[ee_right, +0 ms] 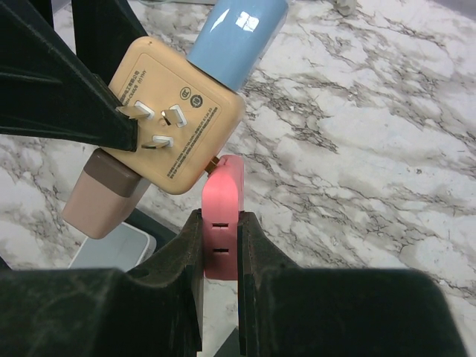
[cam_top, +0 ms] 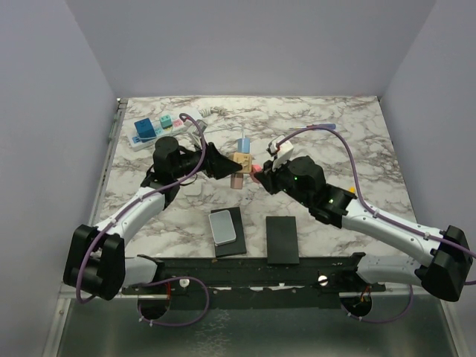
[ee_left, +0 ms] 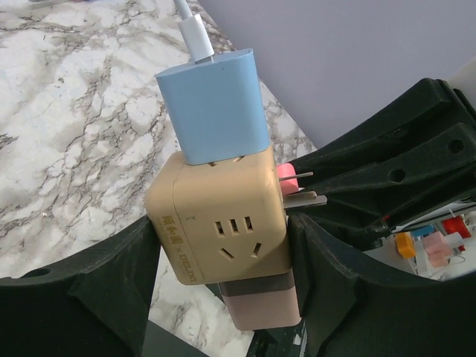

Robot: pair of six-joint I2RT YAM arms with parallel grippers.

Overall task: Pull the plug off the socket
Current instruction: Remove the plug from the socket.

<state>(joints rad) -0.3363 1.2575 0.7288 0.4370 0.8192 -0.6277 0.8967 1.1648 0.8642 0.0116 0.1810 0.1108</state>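
Top view: left tool [cam_top: 225, 164] holds the beige cube socket [cam_top: 239, 161] over mid-desk [cam_top: 349, 149], and the right tool [cam_top: 259, 175] meets it head-on

Left wrist: that tool's clamped on the cube's sides, bracing it for the pull

Right wrist: tool pinched tight on the pink plug [ee_right: 222, 199], one prong showing, can't tell if it's fully free

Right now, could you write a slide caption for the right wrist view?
Right fingers pinch the pink plug at the tan cube socket held by left fingers.
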